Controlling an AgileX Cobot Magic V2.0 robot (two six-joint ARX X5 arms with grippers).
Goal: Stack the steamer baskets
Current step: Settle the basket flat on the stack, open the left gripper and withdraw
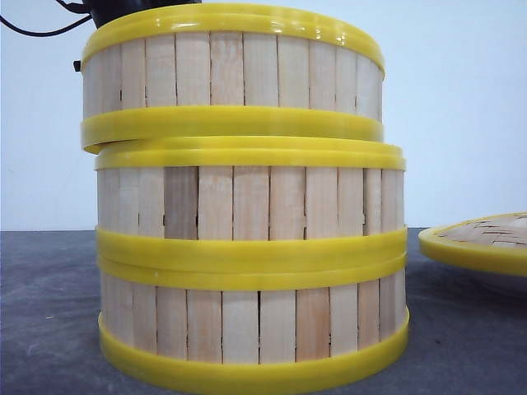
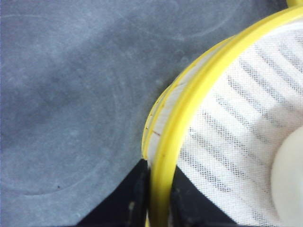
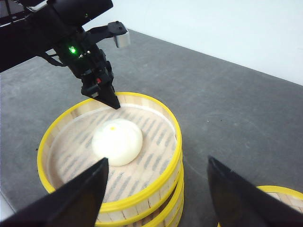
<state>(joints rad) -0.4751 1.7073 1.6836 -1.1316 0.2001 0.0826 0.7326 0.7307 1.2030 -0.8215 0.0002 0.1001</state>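
Lid (image 1: 482, 239) right of steamer baskets (image 1: 247, 247)

Dark grey matte tabletop (image 1: 49, 313) against a plain white wall (image 1: 461, 107), evenly lit.

My left gripper (image 2: 160, 208) pinches the top steamer basket's (image 2: 199, 90) yellow rim between its fingers (image 2: 132, 201); a pale bun (image 2: 289, 182) lies inside; grey table (image 2: 66, 104) lies outside.
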